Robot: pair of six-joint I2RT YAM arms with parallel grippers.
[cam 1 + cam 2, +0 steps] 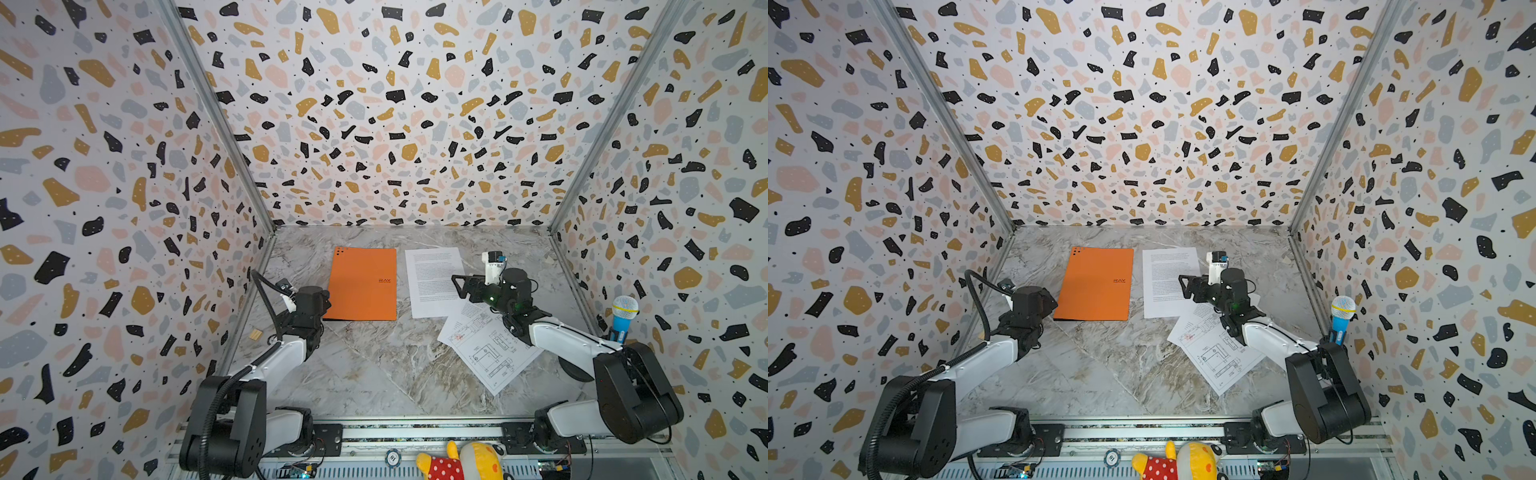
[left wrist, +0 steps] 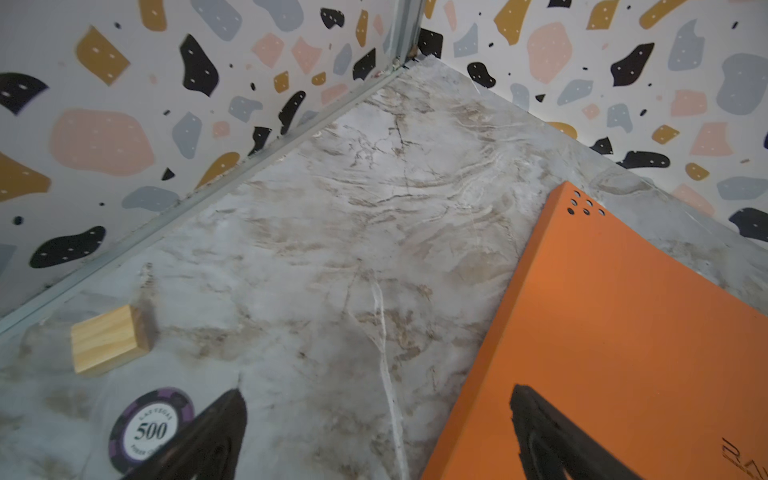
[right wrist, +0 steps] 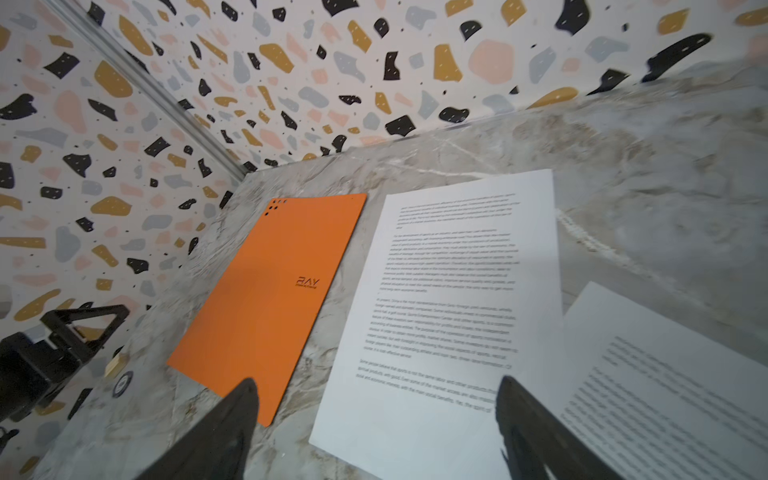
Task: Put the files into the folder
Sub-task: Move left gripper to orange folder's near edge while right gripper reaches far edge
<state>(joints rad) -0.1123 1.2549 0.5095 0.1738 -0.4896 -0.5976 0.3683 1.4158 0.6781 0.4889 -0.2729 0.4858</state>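
Files [image 1: 432, 286]: three white sheets, all lying flat on the counter [image 1: 374, 374] outside the folder [image 1: 361, 284], right of centre in both top views.

1. Nearest, at the bottom edge of both top views, a plush toy [image 1: 461, 461] sits on the rail in front of the counter.
2. The drawing sheet [image 1: 492, 353] lies askew at lower right of centre, partly under the right arm.
3. The second text sheet [image 1: 470, 309] shows only as a strip between the drawing sheet and the first text sheet [image 1: 1163, 286]. The stacking order cannot be told.
4. The first text sheet lies square, just beside the folder's right edge and apart from it.
5. The right pincer [image 3: 376, 382] hangs over the first text sheet with its jaws spread wide, clamping nothing.
6. The folder lies shut at centre with its orange cover up, logo and corner dots visible. Its inside is hidden.
7. The left pincer [image 2: 378, 392] is at the folder's near left corner, jaws fully apart: one finger over the orange cover, the other over bare counter. It touches neither.
8. A wooden block [image 2: 108, 338] and a poker chip [image 2: 149, 428] lie by the left wall.
9. A toy microphone [image 1: 623, 318] stands upright at the right wall.
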